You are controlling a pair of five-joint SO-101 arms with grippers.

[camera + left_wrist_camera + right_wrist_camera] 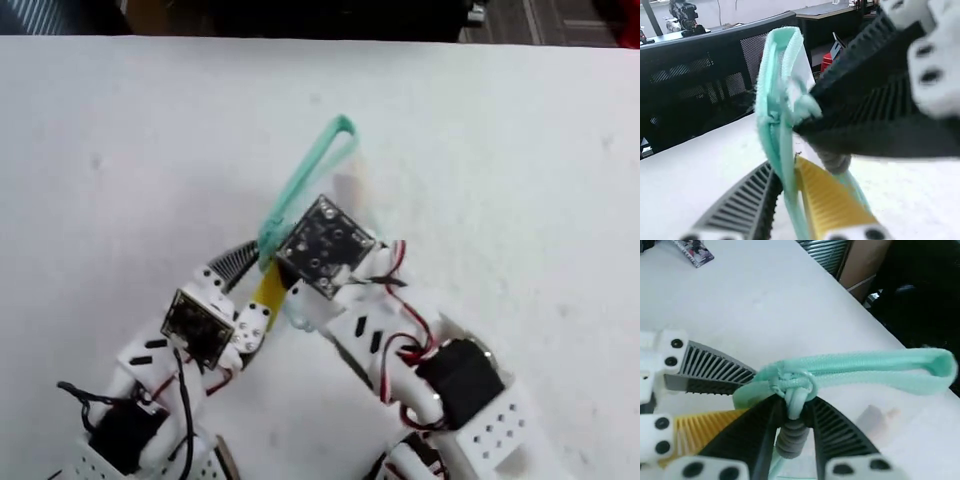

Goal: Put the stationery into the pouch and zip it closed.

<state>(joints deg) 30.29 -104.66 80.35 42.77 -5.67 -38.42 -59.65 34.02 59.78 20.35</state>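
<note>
Right gripper [792, 407] pinches the zipper pull [790, 440], left gripper [785, 172] clamps the mint pouch [875, 367] beside it; if that slips, zip probably jams.

High view: fixed overhead, farthest off, looking down on the whole white surface [120, 130].
Left wrist view: close and low, facing level across the surface along the left tool [785, 172].
Right wrist view: close, angled down past the right tool [795, 407].
Shared: the mint pouch [300, 185], in all three.
</note>
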